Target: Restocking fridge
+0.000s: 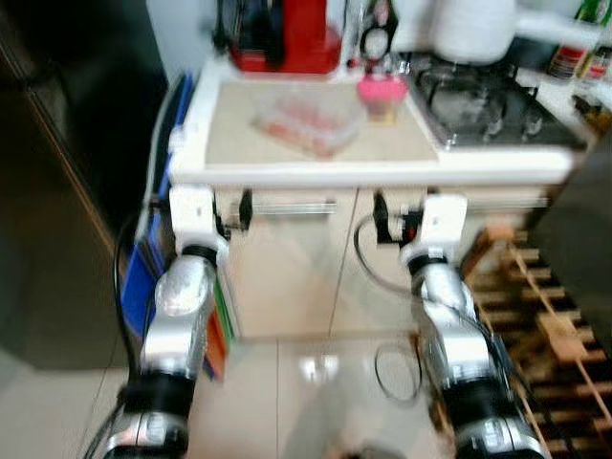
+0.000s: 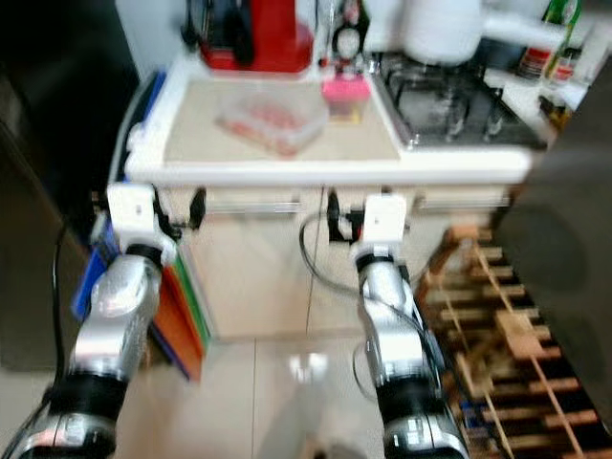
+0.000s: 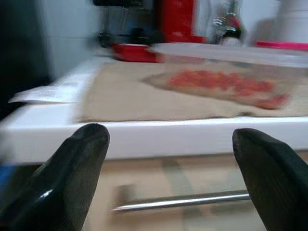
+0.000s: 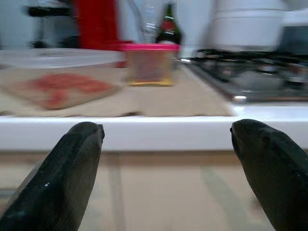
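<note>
2 grippers are raised in front of me, both in front of the white counter [image 1: 382, 174], a little above its top. My left gripper [image 3: 168, 178] has its fingers spread wide with nothing between them, and my right gripper [image 4: 166, 178] is spread the same way, also empty.

What I judge I am meant to restock sits on the beige mat [image 1: 239, 120]: a clear lidded container [image 1: 308, 119] with red food inside, and just beside it a small tub with a pink lid [image 1: 382, 96]. Neither gripper touches either one. The dark fridge [image 1: 67, 172] stands at my left, apart from the counter.

Several things could go wrong from here. Both pairs of fingers sit only a little above the counter top, so reaching forward too low would drive them into the edge or the drawer front with its metal handle [image 3: 183, 200], not over the top. The clear container looks shallow and its lid wide, so a pinch across it may flex the sides or pop the lid. The pink-lidded tub stands close enough that my right gripper could knock it toward the gas hob [image 1: 488, 105]. My head views are blurred, so my aim is less sure.
</note>
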Robot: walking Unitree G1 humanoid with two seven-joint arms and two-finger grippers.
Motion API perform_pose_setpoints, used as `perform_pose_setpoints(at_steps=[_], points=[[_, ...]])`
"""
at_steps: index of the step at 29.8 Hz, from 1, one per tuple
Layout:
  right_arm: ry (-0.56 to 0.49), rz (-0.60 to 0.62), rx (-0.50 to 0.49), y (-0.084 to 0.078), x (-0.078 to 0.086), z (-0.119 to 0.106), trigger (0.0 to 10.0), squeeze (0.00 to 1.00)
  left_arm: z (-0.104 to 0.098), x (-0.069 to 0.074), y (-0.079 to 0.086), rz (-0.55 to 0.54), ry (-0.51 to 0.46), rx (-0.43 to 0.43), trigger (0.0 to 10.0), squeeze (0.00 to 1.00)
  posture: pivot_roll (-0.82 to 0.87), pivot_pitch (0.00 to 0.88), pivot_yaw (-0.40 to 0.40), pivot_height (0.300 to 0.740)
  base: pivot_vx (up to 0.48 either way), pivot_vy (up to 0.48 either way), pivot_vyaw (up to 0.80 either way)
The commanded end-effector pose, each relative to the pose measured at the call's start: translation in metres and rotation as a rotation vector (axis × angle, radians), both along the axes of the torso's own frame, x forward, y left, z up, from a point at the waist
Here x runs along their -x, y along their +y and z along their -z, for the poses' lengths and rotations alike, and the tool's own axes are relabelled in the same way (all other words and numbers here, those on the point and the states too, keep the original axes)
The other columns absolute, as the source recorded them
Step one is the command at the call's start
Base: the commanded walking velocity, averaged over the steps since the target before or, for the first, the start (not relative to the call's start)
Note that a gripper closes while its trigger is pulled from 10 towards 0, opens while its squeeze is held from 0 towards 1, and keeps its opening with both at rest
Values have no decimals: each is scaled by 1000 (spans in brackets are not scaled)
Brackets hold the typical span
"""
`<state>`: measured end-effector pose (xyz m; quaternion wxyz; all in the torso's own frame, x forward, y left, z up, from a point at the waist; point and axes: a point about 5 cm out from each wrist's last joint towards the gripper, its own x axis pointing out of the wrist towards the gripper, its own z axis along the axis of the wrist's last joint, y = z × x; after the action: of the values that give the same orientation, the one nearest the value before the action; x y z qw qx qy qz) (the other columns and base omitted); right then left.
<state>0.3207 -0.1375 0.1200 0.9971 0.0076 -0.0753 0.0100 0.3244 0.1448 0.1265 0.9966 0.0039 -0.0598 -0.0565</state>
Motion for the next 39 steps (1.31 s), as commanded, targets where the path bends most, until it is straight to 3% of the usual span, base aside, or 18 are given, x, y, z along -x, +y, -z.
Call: perform_pose_setpoints(at_steps=[1,12,17,22,28,32,33,34,37,39], points=[[-89,-11,-29,8,-5,-26,10000,169,-15,-3,5,-1,-55,-29,10000,0,-13,33,4,740,352,326,0],[-100,-21,-19,12,-3,-31,10000,169,-23,-7,8,-20,-63,-8,10000,0,-14,30,5,740,264,228,0],[-123,-24,-32,13,-2,-40,10000,161,-37,-12,12,-29,-85,-29,10000,0,-12,33,12,740,0,0,0],[-187,-33,-31,18,7,-57,10000,157,-67,-16,26,-45,-154,-22,10000,0,-14,42,23,740,0,0,0],[-204,-8,-35,16,15,-64,10000,157,-72,-22,25,5,-118,-3,10000,0,-28,43,30,740,0,0,0],[-157,49,-34,6,17,-57,10000,137,-81,-40,31,66,-53,-9,10000,0,-43,29,51,740,0,0,0],[-126,77,-56,1,14,-55,10000,0,-86,-45,35,58,-48,7,10000,0,-47,23,60,740,0,0,0],[-87,131,-122,-9,9,-54,10000,0,-91,-50,40,52,-43,25,10000,0,-50,17,68,740,0,0,0],[-75,147,-172,-13,7,-54,10000,0,-93,-51,40,49,-48,23,10000,0,-49,16,71,740,0,0,0],[-45,168,-291,-22,-1,-52,10000,0,-91,-50,35,67,-42,15,10000,0,-43,19,71,740,0,0,0]])
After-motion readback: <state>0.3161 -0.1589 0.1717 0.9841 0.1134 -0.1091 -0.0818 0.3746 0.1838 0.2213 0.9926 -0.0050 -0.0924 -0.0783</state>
